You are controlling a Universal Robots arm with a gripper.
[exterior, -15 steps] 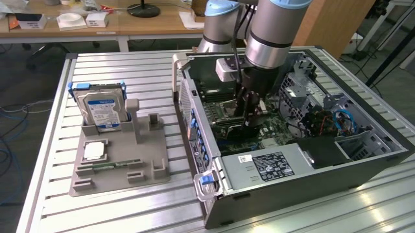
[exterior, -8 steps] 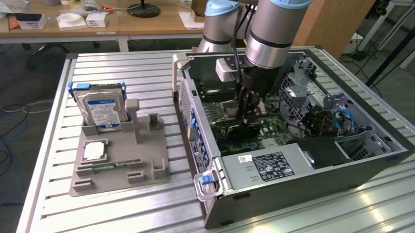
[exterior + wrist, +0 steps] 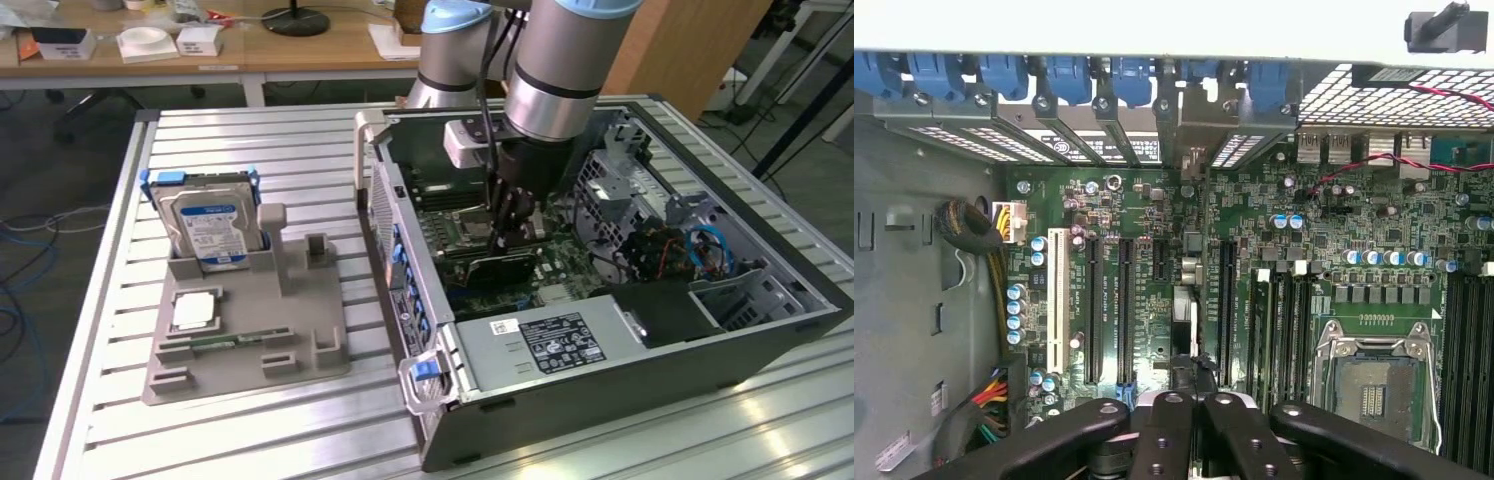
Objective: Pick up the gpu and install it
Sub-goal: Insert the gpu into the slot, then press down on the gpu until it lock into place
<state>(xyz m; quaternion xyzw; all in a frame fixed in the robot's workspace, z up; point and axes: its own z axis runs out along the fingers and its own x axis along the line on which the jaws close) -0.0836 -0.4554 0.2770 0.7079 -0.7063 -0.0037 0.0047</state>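
Gpu [image 3: 501,268] stands on edge over the motherboard [image 3: 1154,300], pinched by the clenched gripper [image 3: 507,240]

The open computer case [image 3: 747,340] lies on a ribbed aluminium table [image 3: 267,420]; at its nine o'clock a grey plastic fixture [image 3: 247,350] props a hard drive [image 3: 207,225]. The wrist view adds long black slots and blue latches [image 3: 1004,75]; wooden desks stand behind

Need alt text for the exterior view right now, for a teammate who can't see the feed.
The robot arm reaches down into an open computer case lying on a slatted metal table, its gripper shut on the gpu just above the motherboard. On the exterior view's left, a grey holder tray carries an upright hard drive.
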